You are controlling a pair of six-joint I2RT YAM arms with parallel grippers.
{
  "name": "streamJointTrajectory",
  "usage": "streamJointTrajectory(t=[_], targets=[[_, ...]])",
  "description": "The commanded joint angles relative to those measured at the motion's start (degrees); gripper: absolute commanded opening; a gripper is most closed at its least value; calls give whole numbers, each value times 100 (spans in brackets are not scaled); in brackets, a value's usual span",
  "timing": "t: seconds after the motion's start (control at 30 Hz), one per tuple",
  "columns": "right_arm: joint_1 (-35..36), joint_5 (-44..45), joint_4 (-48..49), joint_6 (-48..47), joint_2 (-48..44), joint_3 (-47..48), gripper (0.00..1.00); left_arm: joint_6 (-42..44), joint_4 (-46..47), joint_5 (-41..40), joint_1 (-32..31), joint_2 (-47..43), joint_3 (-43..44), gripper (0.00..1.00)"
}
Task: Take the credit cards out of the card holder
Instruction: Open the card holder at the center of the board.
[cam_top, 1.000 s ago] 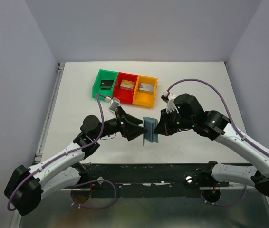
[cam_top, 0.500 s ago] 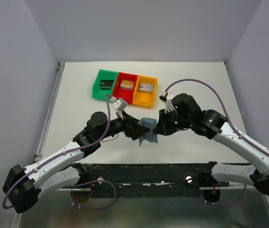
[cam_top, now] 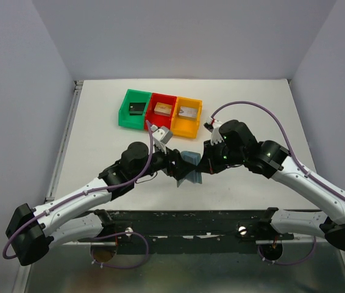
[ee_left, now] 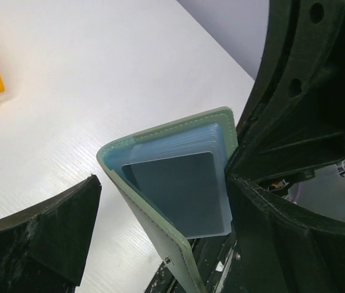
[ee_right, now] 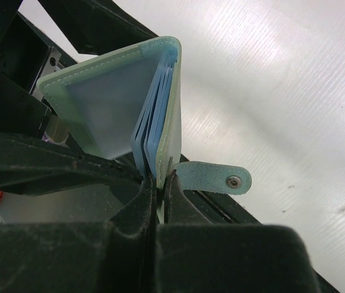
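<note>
Over the middle of the desk (cam_top: 99,134), the right tool (ee_right: 159,183) is pinching one cover of the card holder (ee_right: 108,101) just beside its closing tab (ee_right: 212,177), jaws together on that edge; it is holding the wallet upright and fanned open like a book, pale blue pockets facing the left arm.

What is changing is on my left side: over the last second the left arm has been reaching in from the left, and the left tool (cam_top: 177,168), which was sitting beside the holder, is now straddling its open side; its jaws are standing wide apart, one finger on each side of the wallet in the wrist view, gripping nothing. The far finger is looking very close to the cover; I cannot tell whether it is touching. The right tool has been staying clamped throughout.

I am seeing one dark card (ee_left: 175,186) through the front pocket; the other credit cards are hidden in the stacked sleeves. So I am judging that nothing is out yet; the approach is finishing and the first pull is coming. The risk I am watching is closing on sleeve and cover instead of the card alone. The green bin (cam_top: 135,108), red bin (cam_top: 161,110) and orange bin (cam_top: 186,116) are sitting well behind.
</note>
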Motion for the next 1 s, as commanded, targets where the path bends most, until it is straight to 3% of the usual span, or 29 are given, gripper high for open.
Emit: streamJointTrajectory(t=[0.0,0.27,0.83,0.97], targets=[[42,101,4,49,7,179,0,137,-280,-399,-69,42,188,93],[42,136,-13,40,-19,153,0,198,-508,-583,-105,68,285,85],[34,180,22,14,-90,65,0,321,-868,-838,-96,-398,179,85],[42,197,66,40,-116,12,0,365,-930,-882,-105,-477,188,79]])
